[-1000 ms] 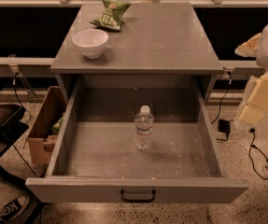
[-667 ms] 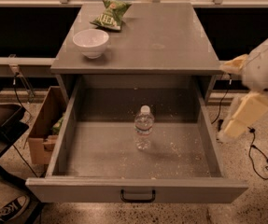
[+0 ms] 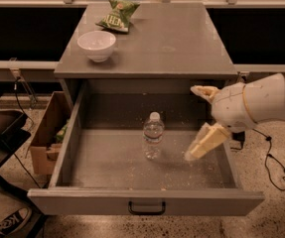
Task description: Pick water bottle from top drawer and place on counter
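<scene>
The water bottle (image 3: 153,135), clear with a white cap, stands upright in the middle of the open top drawer (image 3: 147,200). The drawer is pulled fully out, and its speckled floor and dark bar handle (image 3: 146,209) show. My gripper (image 3: 198,119) reaches in from the right over the drawer's right side, a short way right of the bottle and not touching it. Its two beige fingers (image 3: 205,141) are spread apart and hold nothing. The grey counter (image 3: 172,38) lies above the drawer.
A white bowl (image 3: 97,45) and a green snack bag (image 3: 118,15) sit on the counter's left and back. A cardboard box (image 3: 47,135) stands on the floor left of the drawer. Cables (image 3: 271,157) lie on the floor at right.
The arm has swung in from the right edge towards the left, so the gripper is now over the drawer's right side, closer to the bottle. The bottle has not moved.
</scene>
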`<state>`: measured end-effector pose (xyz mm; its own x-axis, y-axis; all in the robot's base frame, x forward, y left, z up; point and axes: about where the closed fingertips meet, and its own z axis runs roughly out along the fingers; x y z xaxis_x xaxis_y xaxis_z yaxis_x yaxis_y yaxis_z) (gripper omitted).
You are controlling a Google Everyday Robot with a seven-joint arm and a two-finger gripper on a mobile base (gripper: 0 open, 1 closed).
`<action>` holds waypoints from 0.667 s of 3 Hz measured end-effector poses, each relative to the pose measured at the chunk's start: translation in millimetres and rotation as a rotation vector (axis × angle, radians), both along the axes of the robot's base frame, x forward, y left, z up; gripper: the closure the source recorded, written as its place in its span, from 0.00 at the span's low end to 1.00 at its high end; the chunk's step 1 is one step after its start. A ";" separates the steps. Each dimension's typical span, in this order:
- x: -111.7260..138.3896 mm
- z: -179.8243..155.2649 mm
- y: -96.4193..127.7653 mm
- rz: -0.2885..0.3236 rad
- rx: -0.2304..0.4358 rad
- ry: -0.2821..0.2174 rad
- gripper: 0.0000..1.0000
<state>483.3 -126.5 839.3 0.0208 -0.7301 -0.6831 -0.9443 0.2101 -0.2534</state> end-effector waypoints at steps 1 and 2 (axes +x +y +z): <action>46.1 -25.9 22.7 -0.025 0.116 -0.081 0.00; 97.6 -63.8 41.2 -0.085 0.262 -0.078 0.00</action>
<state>580.9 -85.4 775.5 0.0266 -0.5299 -0.8476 -0.9002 0.3561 -0.2508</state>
